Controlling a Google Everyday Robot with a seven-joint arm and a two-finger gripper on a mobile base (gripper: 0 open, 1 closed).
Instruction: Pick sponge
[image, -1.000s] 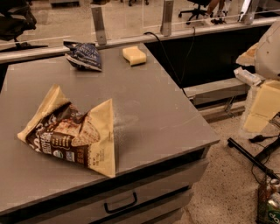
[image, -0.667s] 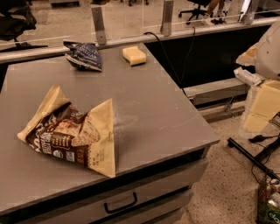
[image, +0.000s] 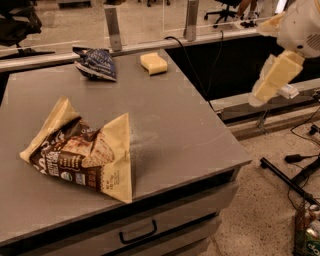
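Note:
The sponge, a small pale yellow foam block, lies flat near the far right edge of the grey table. My gripper, with pale yellow wedge-shaped fingers pointing down and left, hangs in the air off the table's right side. It is well to the right of the sponge and nearer the camera, and it touches nothing.
A large tan-and-brown snack bag lies on the table's near left. A dark blue snack bag lies at the back, left of the sponge. Partition posts stand behind the table. Cables and a black bar lie on the floor at right.
My gripper has moved up and to the left, closer to the table's right edge. The sponge and both bags have not moved.

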